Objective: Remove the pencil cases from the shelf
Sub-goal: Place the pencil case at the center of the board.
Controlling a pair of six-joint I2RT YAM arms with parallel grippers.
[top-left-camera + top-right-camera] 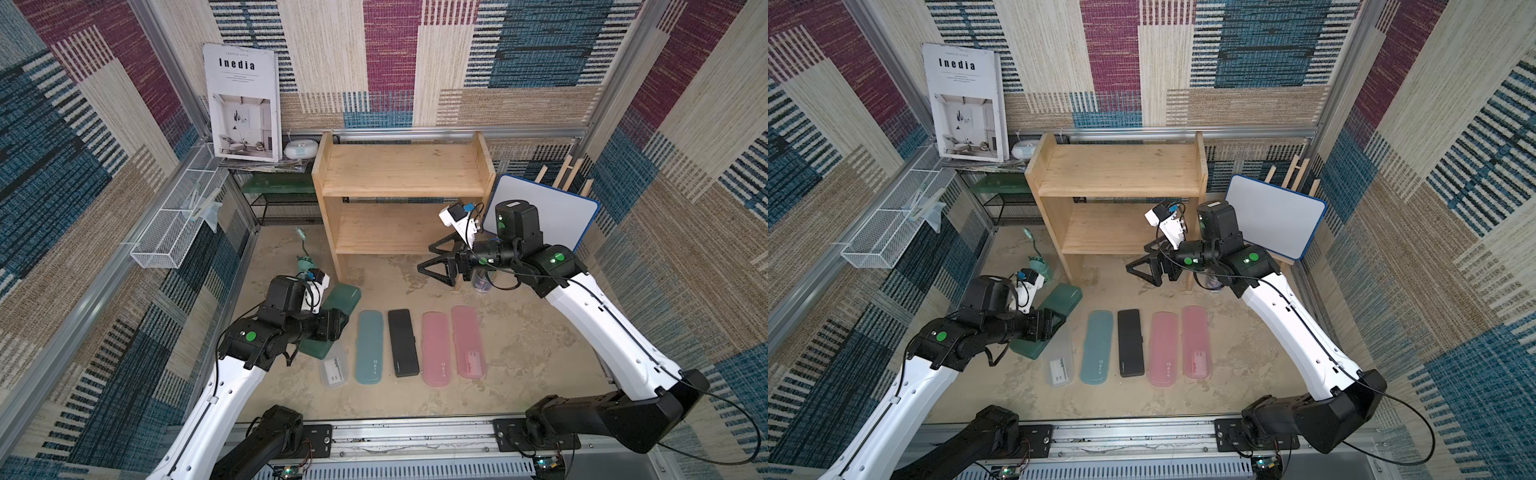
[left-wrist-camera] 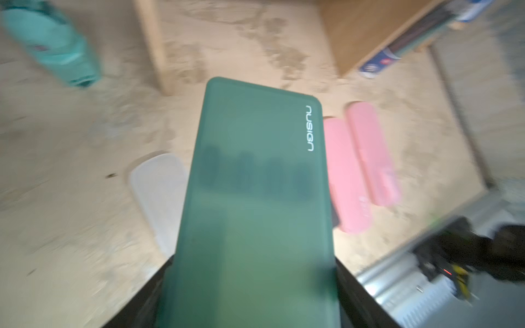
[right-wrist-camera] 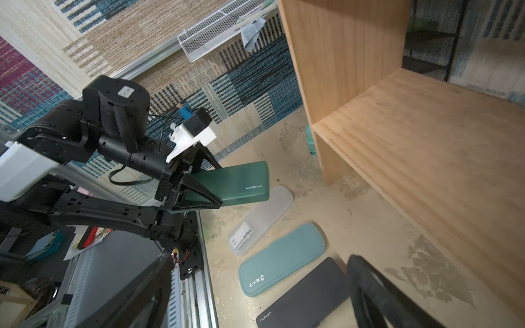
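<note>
While the wooden shelf (image 1: 403,170) stands bare and five pencil cases (image 1: 402,343) line the table (image 1: 519,332), left jaws clamp the dark green case (image 1: 347,297), not yet set down; right jaws gape empty.

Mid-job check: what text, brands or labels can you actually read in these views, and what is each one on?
"Inedia": cover of the book leaning at the back; the smaller lines under it are too small to read.
"nusign": the dark green case.
"nusign": the black case.
Small marks on the light teal case and a pink case: too small to read.
</note>
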